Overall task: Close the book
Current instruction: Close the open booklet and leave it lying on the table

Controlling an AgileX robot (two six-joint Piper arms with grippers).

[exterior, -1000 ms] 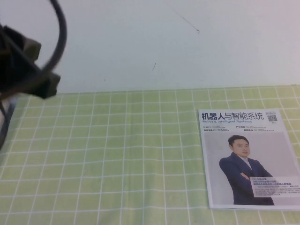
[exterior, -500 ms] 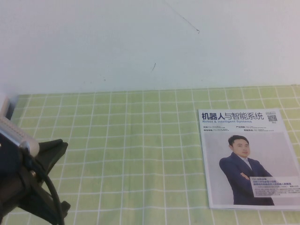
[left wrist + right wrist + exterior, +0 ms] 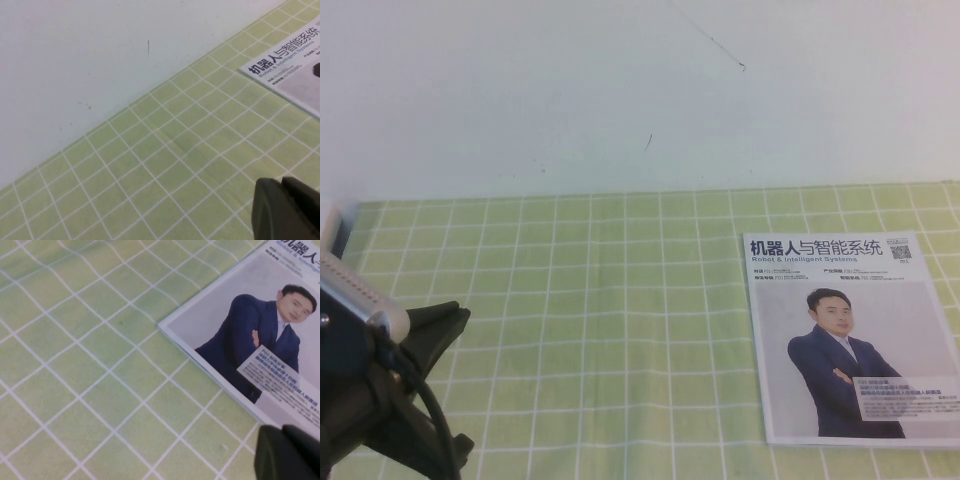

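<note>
Your left end effector [image 3: 286, 210] is closed: in the left wrist view its two dark fingertips [image 3: 267, 212] press together with only a thin seam between them, and they grip nothing. It hangs over bare green checked cloth [image 3: 600, 330]. From the high view, your left arm [image 3: 370, 390] fills the near-left corner of the surface, dark housing and a pale metal link, with a black cable [image 3: 438, 435] looping down beside it. That puts it well apart from the book [image 3: 855, 340].

Over to your right end effector [image 3: 284, 455]. It is out of the high view, but the right wrist view shows it closed too, dark fingertips [image 3: 270, 457] together and empty. It shows just beside the book's near edge, well away from the near-left corner. I cannot tell whether it touches the cloth or the book.

Now the book itself: it lies flat on the right side of the surface, shut, front cover up. You can read the blue title across the far end of the cover, and below it stands a man in a dark blue suit with arms crossed. Neither arm touches it. The cloth runs back to a plain white wall [image 3: 620, 100].
</note>
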